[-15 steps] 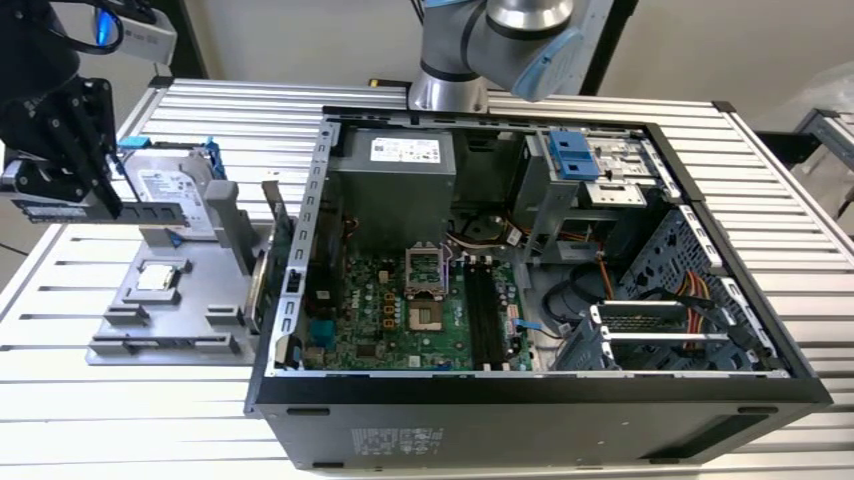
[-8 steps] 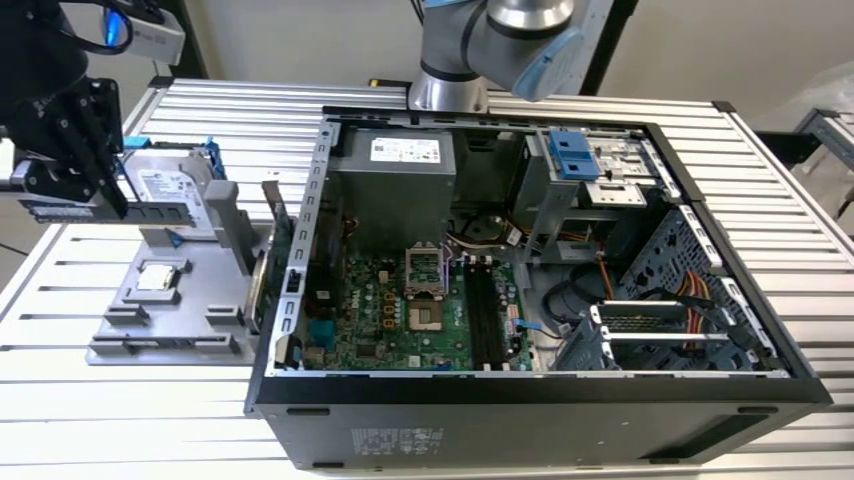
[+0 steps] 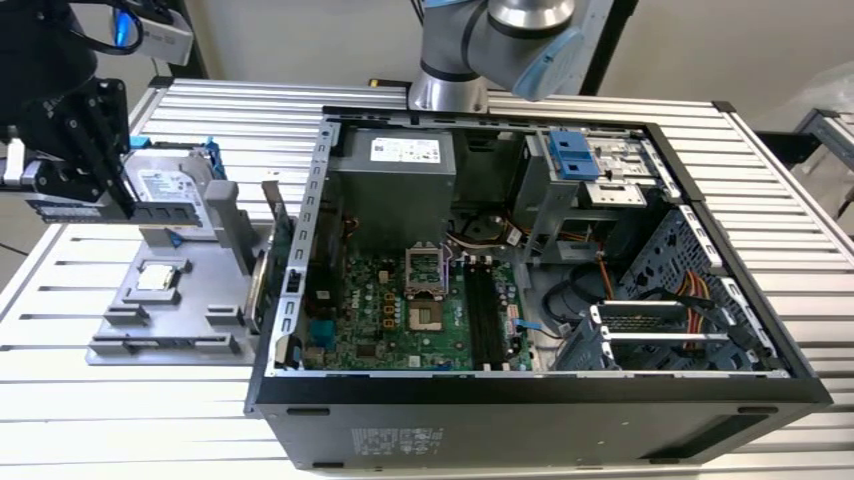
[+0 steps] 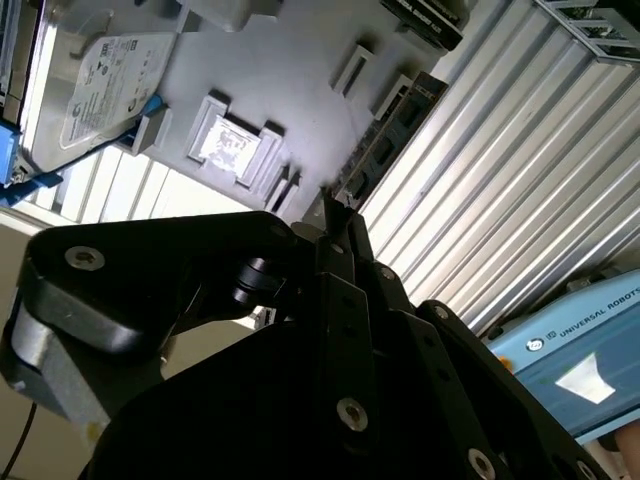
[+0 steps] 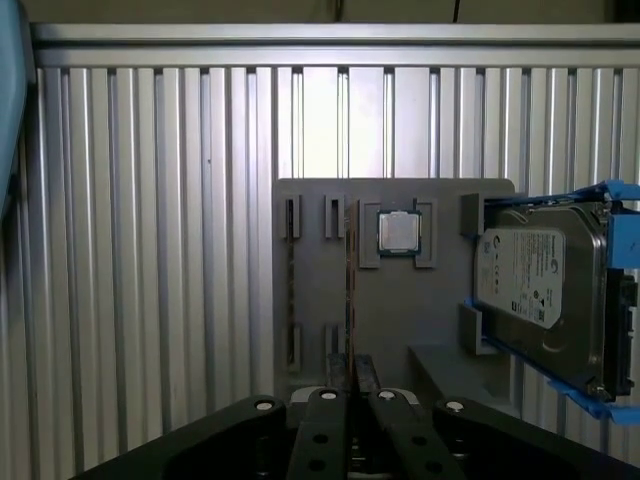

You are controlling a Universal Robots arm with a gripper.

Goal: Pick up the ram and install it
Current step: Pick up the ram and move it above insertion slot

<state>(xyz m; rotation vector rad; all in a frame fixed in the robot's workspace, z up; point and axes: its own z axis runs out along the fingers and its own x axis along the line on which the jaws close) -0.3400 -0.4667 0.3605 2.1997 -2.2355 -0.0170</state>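
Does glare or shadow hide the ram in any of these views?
Exterior view: even light, the ram plain in the claw, computer case interior shaded. Second wrist view: hard glare on the table slats, claw a dark mass. First wrist view: bright patch on the slats beyond the grey tray, ram a thin edge-on line.

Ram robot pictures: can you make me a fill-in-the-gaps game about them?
1. The gripper is shut on the thin ____ stick.
2. The silver hard drive sits in a ____ frame.
3. The small square processor chip lies on a tray whose colour is ____.
4. In the exterior view, the motherboard inside the open computer case is ____.

Missing words: ram; blue; grey; green.
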